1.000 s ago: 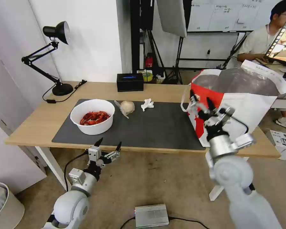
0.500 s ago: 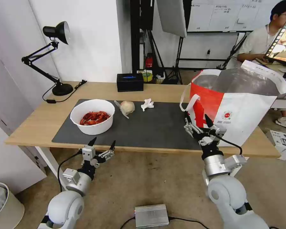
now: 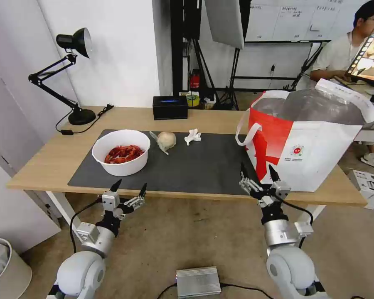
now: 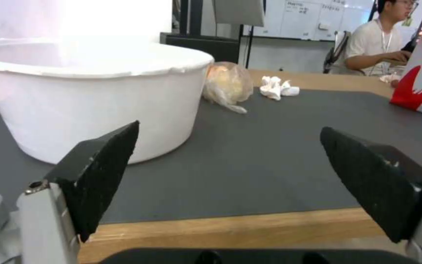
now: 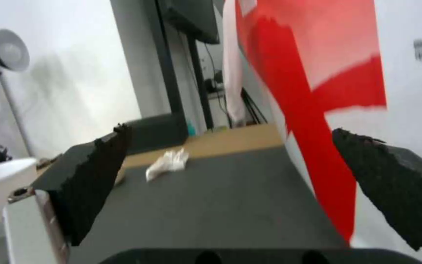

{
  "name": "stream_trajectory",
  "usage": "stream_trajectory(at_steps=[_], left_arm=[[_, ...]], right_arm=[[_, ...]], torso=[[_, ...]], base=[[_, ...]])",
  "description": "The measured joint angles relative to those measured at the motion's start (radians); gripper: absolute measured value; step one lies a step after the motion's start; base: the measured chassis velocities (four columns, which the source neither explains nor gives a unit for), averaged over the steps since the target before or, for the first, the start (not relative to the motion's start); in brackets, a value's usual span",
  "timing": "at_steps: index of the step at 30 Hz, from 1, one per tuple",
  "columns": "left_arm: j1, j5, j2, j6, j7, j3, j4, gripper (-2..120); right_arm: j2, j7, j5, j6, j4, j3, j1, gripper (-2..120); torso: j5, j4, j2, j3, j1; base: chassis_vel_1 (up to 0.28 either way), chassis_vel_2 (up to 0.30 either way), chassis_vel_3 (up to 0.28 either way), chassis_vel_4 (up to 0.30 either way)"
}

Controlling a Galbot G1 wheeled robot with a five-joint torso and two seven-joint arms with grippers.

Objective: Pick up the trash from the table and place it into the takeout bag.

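The left gripper point(image 3: 129, 189) hangs above the near edge of the table point(image 3: 41, 160), in front of the white bowl point(image 3: 121, 152), its fingers spread wide and holding nothing. The right gripper point(image 3: 256, 172) sits at the near edge beside the lower corner of the takeout bag point(image 3: 316, 145), likewise spread wide and empty-handed. The head view shows red crayfish shells point(image 3: 124, 153) inside the bowl, which rests on the dark grey mat point(image 3: 203, 166); the left wrist view shows the bowl's outer wall point(image 4: 93, 102) but not its contents. Just beside the bowl lies the wrapped beige lump point(image 3: 166, 140), and near it, apart, the crumpled tissue point(image 3: 193, 136). The left wrist view confirms the clear wrap around the lump point(image 4: 228, 86) and the tissue point(image 4: 277, 87) behind it. The right wrist view shows the bag's red-and-white side point(image 5: 328, 73) close to one finger and the tissue point(image 5: 168, 164) farther along the mat. The bag stands upright on the table's right end, its foil-lined mouth open.
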Motion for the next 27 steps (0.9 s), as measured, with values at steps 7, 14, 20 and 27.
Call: stream_trajectory(at_steps=[7,14,20,27], left_arm=[[0.003,0.000,-0.002,-0.001,0.001,-0.004,-0.003,100],[0.002,0.000,-0.001,-0.001,0.002,-0.007,-0.005,100],[0.001,-0.001,-0.001,-0.001,0.003,-0.004,-0.007,100],[0.003,-0.003,0.008,-0.001,0.004,-0.006,-0.007,100]], right_arm=[[0.014,-0.007,-0.005,0.010,0.000,0.001,-0.033,100],[0.011,-0.008,-0.004,0.010,-0.001,-0.002,-0.023,100],[0.008,-0.008,0.004,0.004,-0.002,-0.015,-0.015,100],[0.004,-0.010,0.055,-0.032,0.010,-0.055,0.030,100]], torso=[[0.0000,0.0000,0.000,0.000,0.000],[0.0000,0.0000,0.000,0.000,0.000],[0.0000,0.0000,0.000,0.000,0.000],[0.0000,0.0000,0.000,0.000,0.000]], base=[[0.000,0.000,0.000,0.000],[0.000,0.000,0.000,0.000],[0.000,0.000,0.000,0.000],[0.000,0.000,0.000,0.000]])
